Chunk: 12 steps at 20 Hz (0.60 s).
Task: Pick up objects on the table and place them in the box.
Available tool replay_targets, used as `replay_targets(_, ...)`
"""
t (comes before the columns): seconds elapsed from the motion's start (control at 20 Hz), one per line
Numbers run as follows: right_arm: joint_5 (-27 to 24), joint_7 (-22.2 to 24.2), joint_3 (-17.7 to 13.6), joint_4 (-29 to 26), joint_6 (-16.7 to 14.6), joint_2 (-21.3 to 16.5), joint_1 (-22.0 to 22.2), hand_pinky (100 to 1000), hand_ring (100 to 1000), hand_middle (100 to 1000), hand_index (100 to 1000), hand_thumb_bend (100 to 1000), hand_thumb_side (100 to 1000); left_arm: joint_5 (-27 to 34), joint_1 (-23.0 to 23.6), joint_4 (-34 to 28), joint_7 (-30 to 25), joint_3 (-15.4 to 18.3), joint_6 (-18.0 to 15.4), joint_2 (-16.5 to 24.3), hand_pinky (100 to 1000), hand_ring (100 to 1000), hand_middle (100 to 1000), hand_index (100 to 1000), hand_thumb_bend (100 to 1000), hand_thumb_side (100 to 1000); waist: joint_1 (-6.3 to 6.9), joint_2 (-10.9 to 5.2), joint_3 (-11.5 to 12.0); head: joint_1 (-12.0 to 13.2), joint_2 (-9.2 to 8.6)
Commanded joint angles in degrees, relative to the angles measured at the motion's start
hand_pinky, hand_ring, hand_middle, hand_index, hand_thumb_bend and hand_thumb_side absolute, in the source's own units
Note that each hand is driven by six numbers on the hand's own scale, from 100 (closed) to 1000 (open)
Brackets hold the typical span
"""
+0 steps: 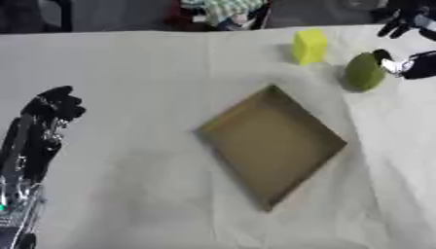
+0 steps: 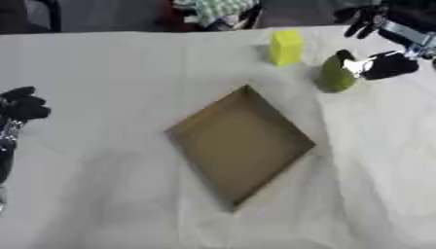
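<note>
Box (image 1: 272, 146) sits empty; right hand (image 2: 388, 64) is open, still reaching for the green object (image 2: 337, 74); grasping comes next; left hand (image 1: 51, 109) idles, curled.

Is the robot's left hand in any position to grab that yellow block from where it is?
Probably not easily. The left hand sits at the table's left edge, while the yellow block stands far across on the right, beyond the box. The right hand, reaching for the green object, is much nearer.
</note>
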Motion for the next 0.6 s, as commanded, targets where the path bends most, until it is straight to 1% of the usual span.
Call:
replay_targets(0.05,6.0,-1.3,-1.8,5.8,-1.1,1.2,-2.8,769,816,908,1000,100,332,-0.1,-0.2,-0.7,-0.2,0.0,-0.1,1.6,713,629,603,796,440,668,0.04,-1.04,0.0,-0.2,-0.09)
replay_targets(0.25,12.1,-3.6,-3.4,11.5,-2.2,3.7,-4.7,774,820,912,1000,100,377,-0.1,-0.2,-0.7,-0.2,0.0,-0.1,1.5,713,629,603,796,436,669,0.18,-1.07,0.1,-0.2,-0.09)
replay_targets(0.4,14.7,-5.0,-4.3,14.3,-2.7,4.8,-5.4,776,824,916,1000,100,419,-0.1,-0.2,-0.7,-0.2,0.0,0.0,1.5,713,630,604,796,436,670,0.23,-1.09,0.0,-0.2,-0.08)
replay_targets(0.6,17.7,-6.4,-5.2,17.1,-2.9,6.2,-6.2,782,833,923,1000,100,438,0.0,-0.3,-0.7,-0.2,-0.1,0.0,1.5,713,630,604,797,434,670,0.33,-1.12,0.0,-0.2,-0.10)
